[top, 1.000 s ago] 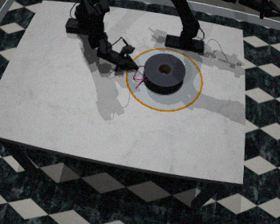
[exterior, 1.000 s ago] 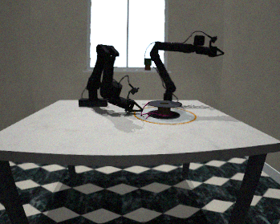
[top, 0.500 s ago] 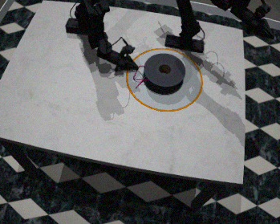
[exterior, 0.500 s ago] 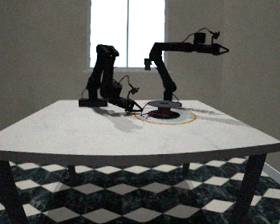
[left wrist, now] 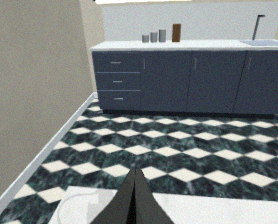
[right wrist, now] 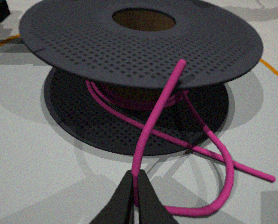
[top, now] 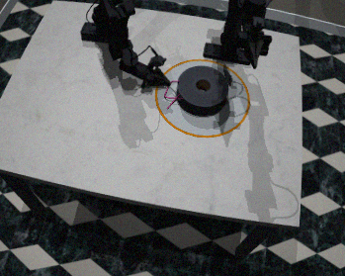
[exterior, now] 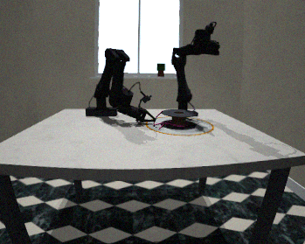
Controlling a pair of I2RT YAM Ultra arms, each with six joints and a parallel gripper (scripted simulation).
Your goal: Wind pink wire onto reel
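Observation:
The dark reel [top: 203, 74] [exterior: 178, 113] [right wrist: 75, 52] lies flat inside the orange painted ring [top: 206, 137] [exterior: 186, 135]. Pink wire [top: 171, 104] [right wrist: 230, 172] lies round its hub between the flanges, with two loose ends at the reel's side. My right gripper [top: 169, 84] [exterior: 155, 121] [right wrist: 135, 178] is shut on one loose strand. From the fingers that strand's tip rises in front of the upper flange, and its other part bends back to the hub. The second end sticks straight out past the lower flange. My left gripper [top: 255, 66] [left wrist: 136, 177] is shut, empty and raised high, away from the wire.
The white table [top: 87, 144] [exterior: 121, 151] carries both arm bases along its far side. My right arm reaches in low beside the reel. My left arm stands behind the reel, its forearm raised. A kitchen counter [left wrist: 150, 46] shows beyond the table in the left wrist view.

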